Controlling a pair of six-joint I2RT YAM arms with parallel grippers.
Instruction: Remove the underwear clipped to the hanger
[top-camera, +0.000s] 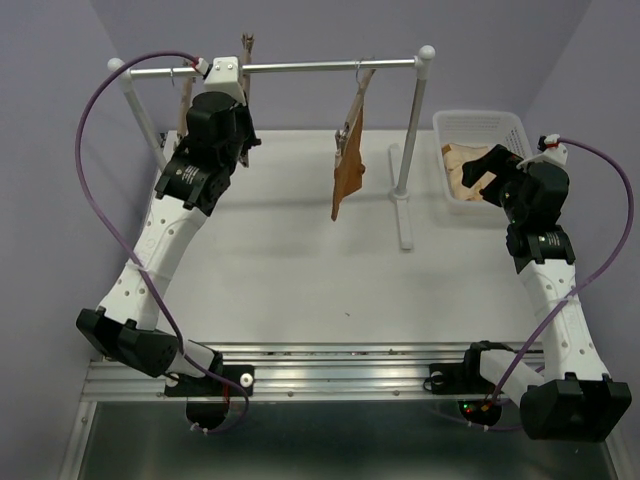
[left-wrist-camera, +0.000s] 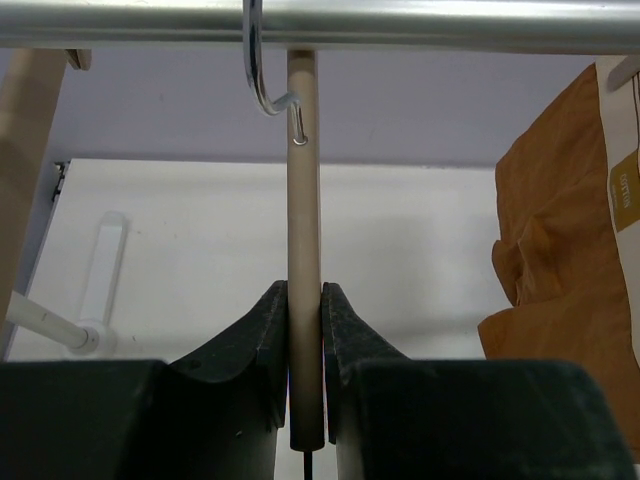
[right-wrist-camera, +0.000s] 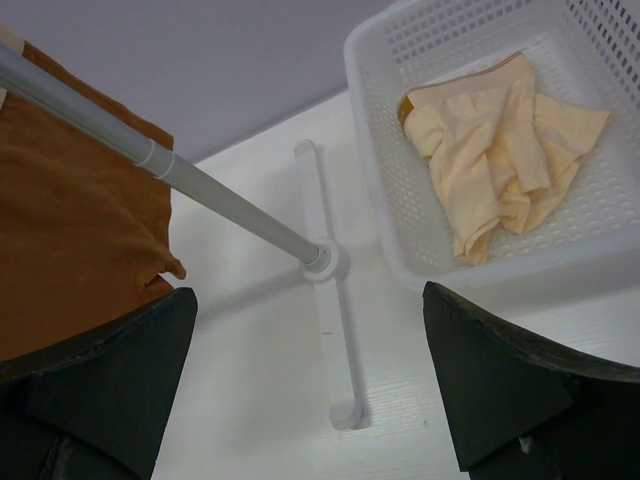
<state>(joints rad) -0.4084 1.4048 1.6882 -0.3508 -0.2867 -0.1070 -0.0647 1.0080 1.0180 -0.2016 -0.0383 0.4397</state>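
We logged left jaws clamped on hanger (left-wrist-camera: 303, 180) on rail (left-wrist-camera: 420, 22), right jaws wide apart above basket (right-wrist-camera: 385, 190), underwear (right-wrist-camera: 500, 140) lay crumpled inside it.

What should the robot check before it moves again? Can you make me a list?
1. Left gripper shut on the hanger: ok.
2. Hook over the rail: ok.
3. Pale underwear lying in the basket: ok.
4. Right gripper open and empty: ok.
5. Brown underwear hanging clear of the left gripper: ok.
6. Hanger's clips free of cloth: cannot tell, they are out of view.
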